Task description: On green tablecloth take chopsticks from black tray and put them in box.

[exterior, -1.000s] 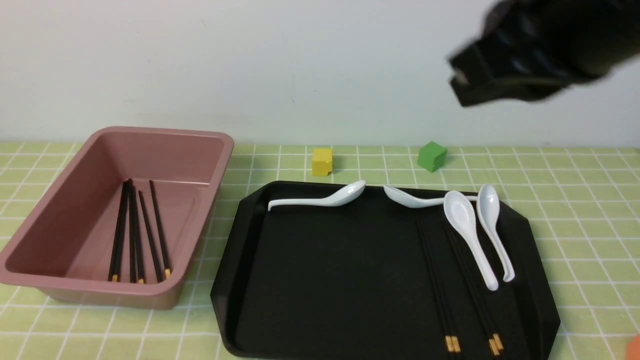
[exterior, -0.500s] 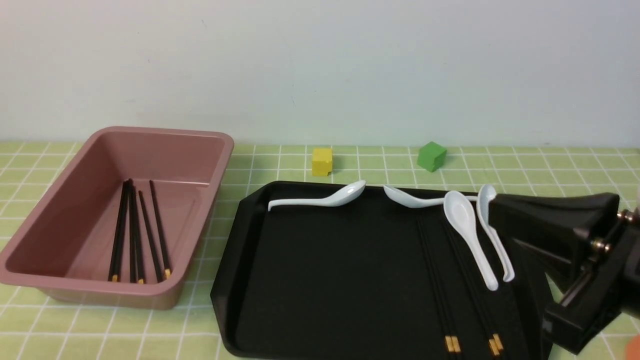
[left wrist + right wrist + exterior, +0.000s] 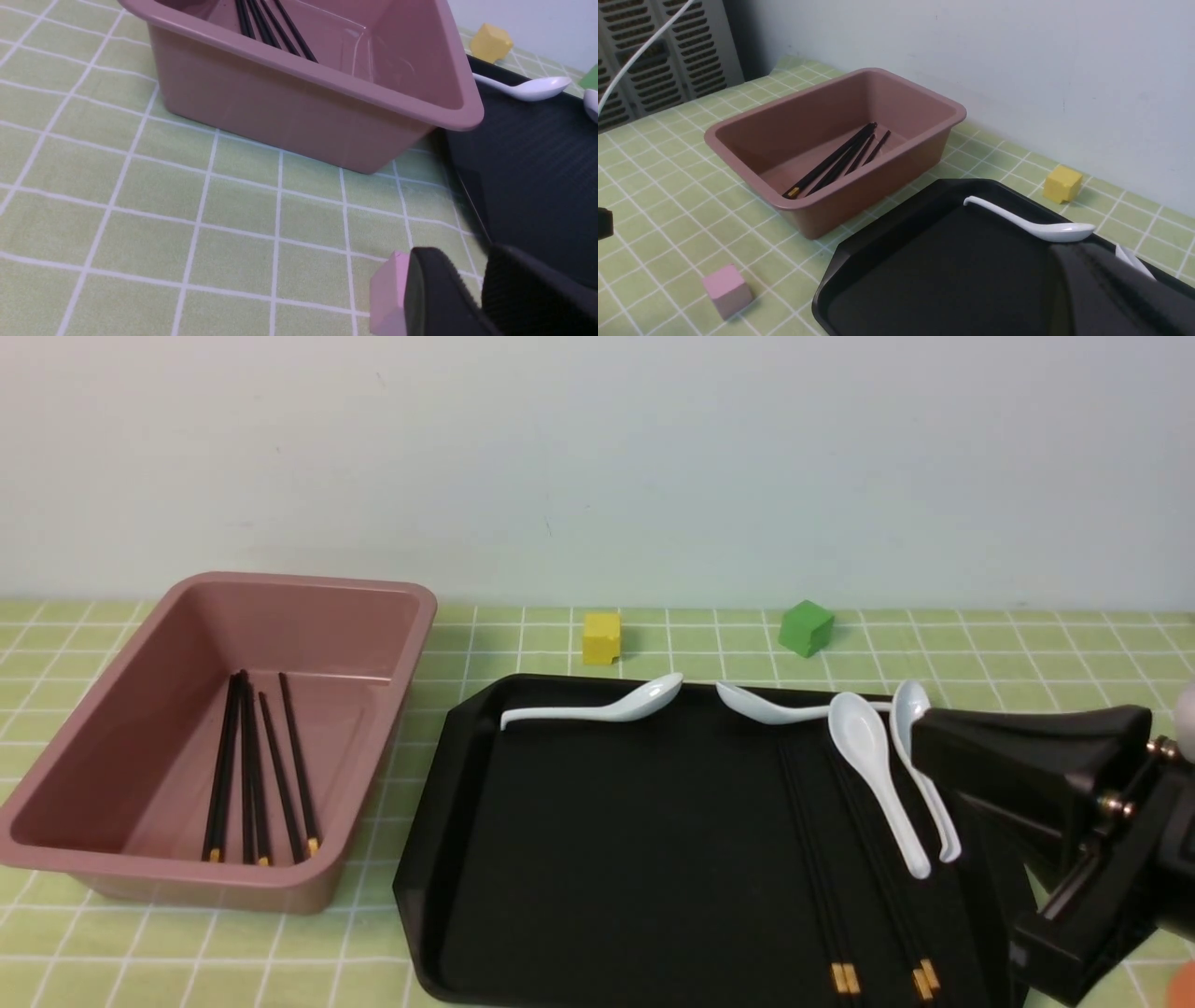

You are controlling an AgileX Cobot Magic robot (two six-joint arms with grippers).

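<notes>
Two jaws of the right gripper (image 3: 971, 840) stood apart, empty, over the tray's (image 3: 597, 859) right rim. Left gripper (image 3: 476, 298): state indeterminate, fingertips cropped. Two chopstick pairs (image 3: 817, 877) lay in the tray, toward the worktop's right edge, not yet moved; six sticks (image 3: 247, 765) lay in the box (image 3: 308, 584), toward the left edge. All ran front-to-back, gold tips frontward.
</notes>
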